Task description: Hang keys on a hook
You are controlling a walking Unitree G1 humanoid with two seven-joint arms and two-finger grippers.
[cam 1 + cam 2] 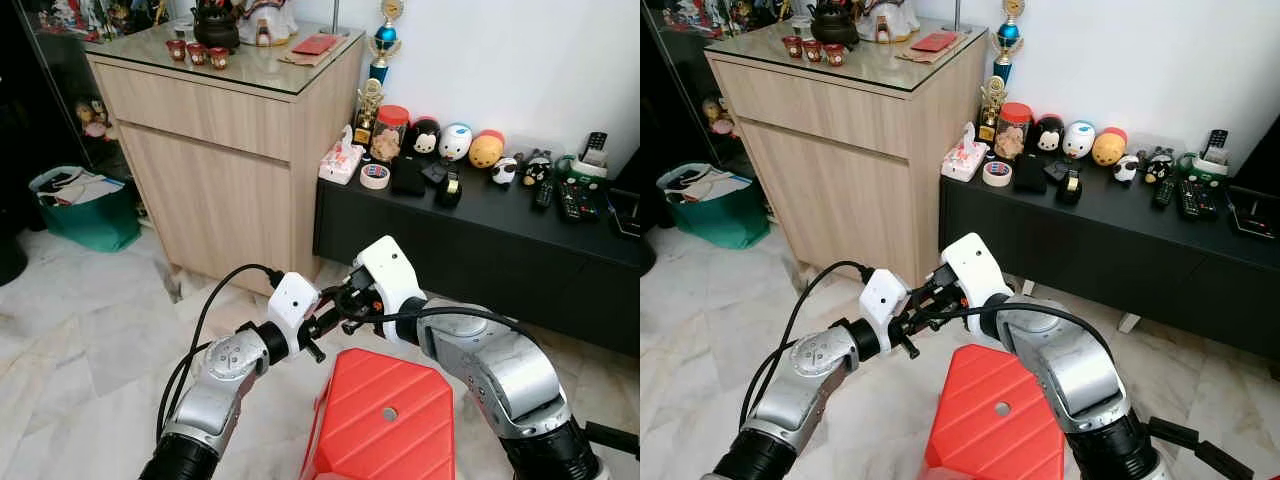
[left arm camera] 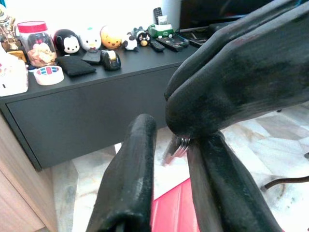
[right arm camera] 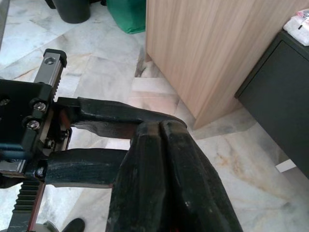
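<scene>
Marble floor [image 1: 90, 320] — wooden cabinet [image 1: 215, 150].

The keys [image 2: 179, 143] show as a small glint of silver metal rings, pinched between the closed black fingers of the right hand [image 2: 186, 133], mostly hidden.

Both silver arms are bent inward in front of the robot's chest, their white wrist housings nearly meeting at the middle. The left gripper [image 1: 325, 322] points toward the right one, its 2 black fingers [image 2: 126, 183] spread apart. The right gripper [image 1: 347, 303] reaches between them with its fingers [image 3: 166, 159] pressed together, their tips lying against 1 of the left fingers. In the left wrist view a small metal ring [image 2: 181, 142] sits pinched under the right fingertips, touching the left gripper's finger. Black cables loop from both wrists.
</scene>
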